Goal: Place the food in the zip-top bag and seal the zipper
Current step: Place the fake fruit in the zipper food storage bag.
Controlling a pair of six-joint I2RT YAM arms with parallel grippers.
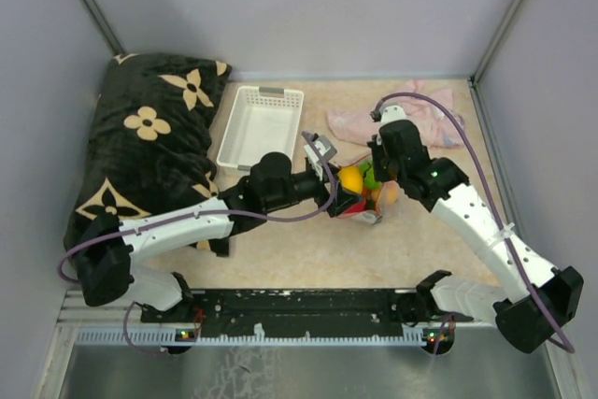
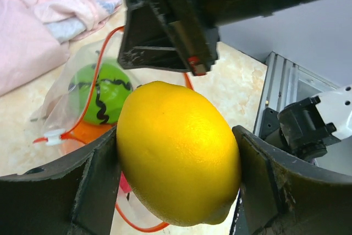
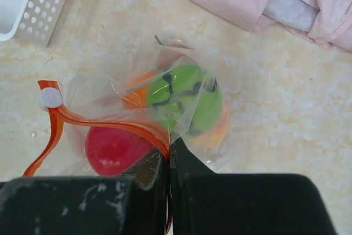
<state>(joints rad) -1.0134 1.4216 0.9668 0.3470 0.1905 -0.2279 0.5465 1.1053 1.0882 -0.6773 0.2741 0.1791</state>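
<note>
A yellow lemon-shaped piece of food (image 2: 179,152) is clamped between the two fingers of my left gripper (image 2: 177,169), held well above the table beside the zip-top bag (image 3: 190,81). The clear bag lies mid-table with green (image 3: 187,100), red (image 3: 113,149) and orange (image 3: 137,94) food inside. Its red-orange zipper (image 3: 110,122) stands apart in an open loop, with a white slider (image 3: 49,98) at one end. My right gripper (image 3: 169,155) is shut on the zipper strip at the bag's near edge. From above, the lemon (image 1: 350,178) sits against the bag (image 1: 366,205), between both grippers.
A white slotted basket (image 1: 260,125) stands behind the left arm. A pink cloth (image 1: 411,119) lies crumpled at the back right. A black flower-patterned pillow (image 1: 149,137) fills the left side. Grey walls close the table on three sides.
</note>
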